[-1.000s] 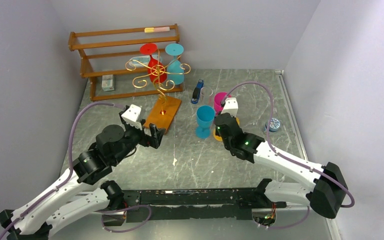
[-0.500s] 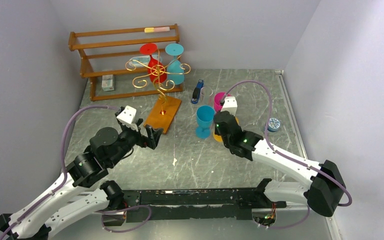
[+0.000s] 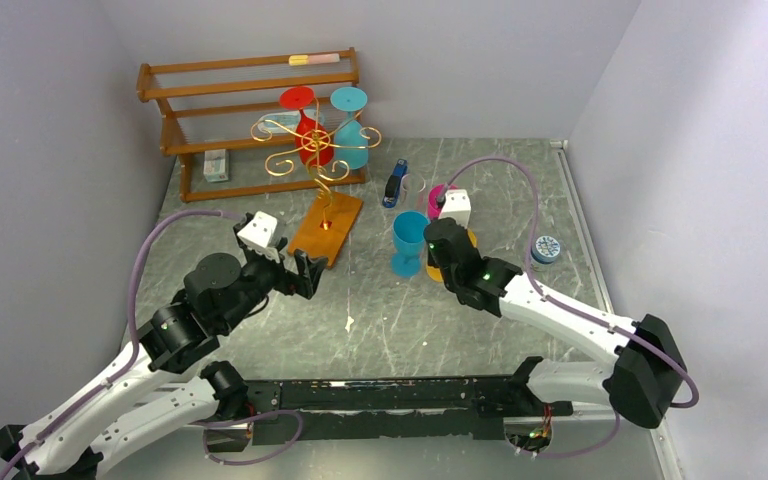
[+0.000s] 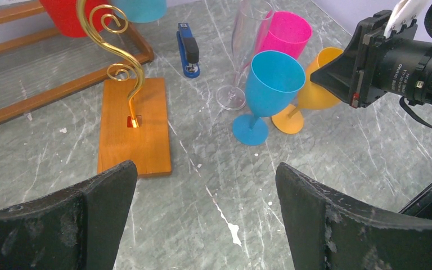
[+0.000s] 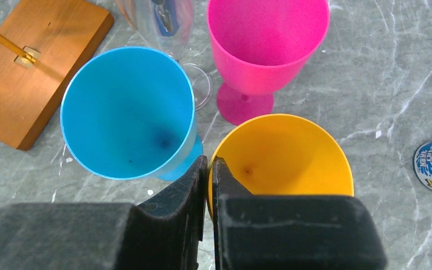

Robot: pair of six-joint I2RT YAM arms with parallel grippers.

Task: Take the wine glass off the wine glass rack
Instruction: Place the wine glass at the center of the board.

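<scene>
Right tool point(image 5: 210, 165) edged forward, pinching one yellow glass point(image 5: 284, 160) (four stand); left tool point(image 4: 205, 169) open.

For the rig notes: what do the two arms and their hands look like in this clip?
The left arm and right arm both have white links and black joints with small green lights. A purple cable loops along each, and a white camera box sits at each wrist. The left hand and right hand have broad black fingers, scuffed grey.
</scene>
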